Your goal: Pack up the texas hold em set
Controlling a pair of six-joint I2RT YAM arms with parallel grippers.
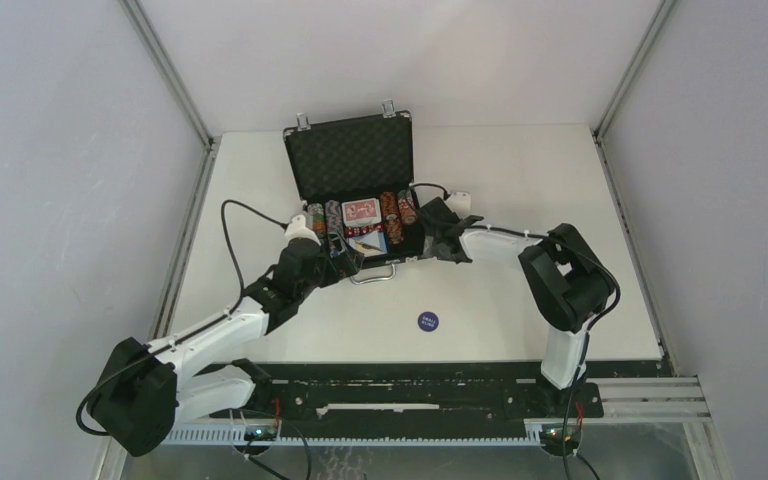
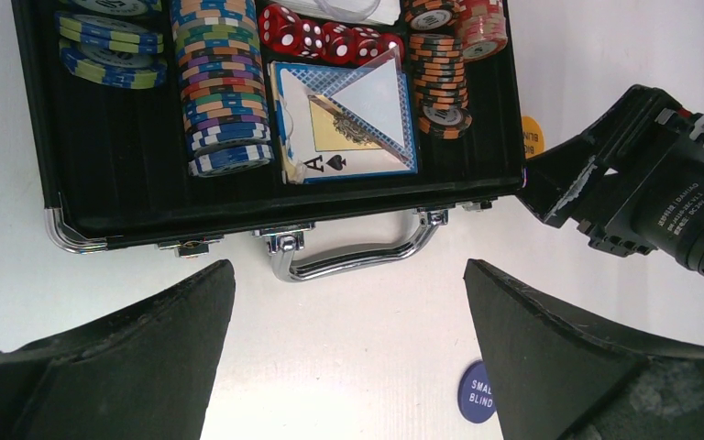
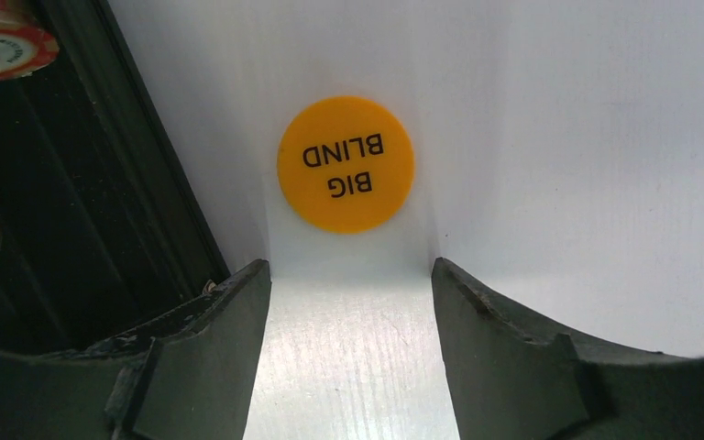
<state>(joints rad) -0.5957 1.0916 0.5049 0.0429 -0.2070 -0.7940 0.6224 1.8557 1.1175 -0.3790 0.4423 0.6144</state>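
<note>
The black briefcase stands open at the table's back middle, with chip rows, red dice and a blue card deck inside; a red deck shows from above. My left gripper is open and empty just in front of the silver handle. My right gripper is open and empty beside the case's right wall, with the orange BIG BLIND disc flat on the table just beyond its fingertips. A blue SMALL BLIND disc lies in front of the case.
The white table meets the enclosure walls at left and right. A black cable loops over the table left of the case. The right arm's elbow rises at the right. The blue disc also shows under my left gripper.
</note>
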